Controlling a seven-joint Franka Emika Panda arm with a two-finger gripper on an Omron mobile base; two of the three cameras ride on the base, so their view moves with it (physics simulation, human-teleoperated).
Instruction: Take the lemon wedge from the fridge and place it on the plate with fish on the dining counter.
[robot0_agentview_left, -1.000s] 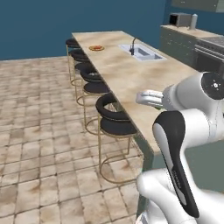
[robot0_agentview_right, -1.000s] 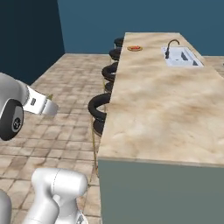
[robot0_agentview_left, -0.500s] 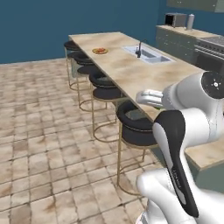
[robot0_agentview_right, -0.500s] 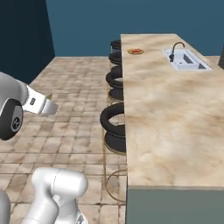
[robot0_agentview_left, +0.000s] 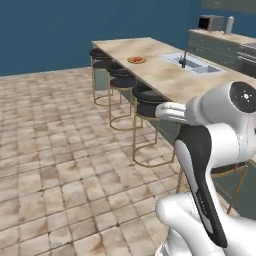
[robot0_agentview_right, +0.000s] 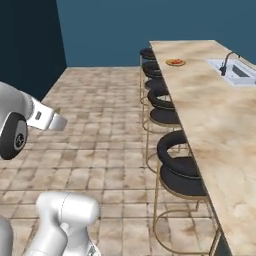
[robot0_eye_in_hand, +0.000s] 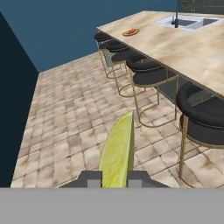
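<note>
In the left base view, the long beige marbled stone dining counter (robot0_agentview_left: 165, 70) is seen running away to the right, with a sink (robot0_agentview_left: 192, 63) set in it and black round stools on thin gold legs (robot0_agentview_left: 150, 107) tucked along its near side. The small round tan-rimmed plate with a red fish piece (robot0_agentview_left: 136, 60) sits towards the counter's far end, well apart from the robot. The arm is carried folded above the tiled floor, presumably so the load rides clear of the stools while the base travels.

In the right base view, the same plate (robot0_agentview_right: 175, 62) is seen far up the counter (robot0_agentview_right: 215, 110), near its stool-side edge, with the sink (robot0_agentview_right: 239, 72) further along to the right.

In the hand view, the yellow-green lemon wedge (robot0_eye_in_hand: 118, 153) is seen pinched between the two dark finger tips of the gripper (robot0_eye_in_hand: 114, 178), the jaws drawn in narrowly on its thin body. The wedge stands up from the tips, its point aimed roughly towards the counter (robot0_eye_in_hand: 192, 48). The plate (robot0_eye_in_hand: 131, 32) lies far ahead, so a further approach is judged necessary before placing.
</note>
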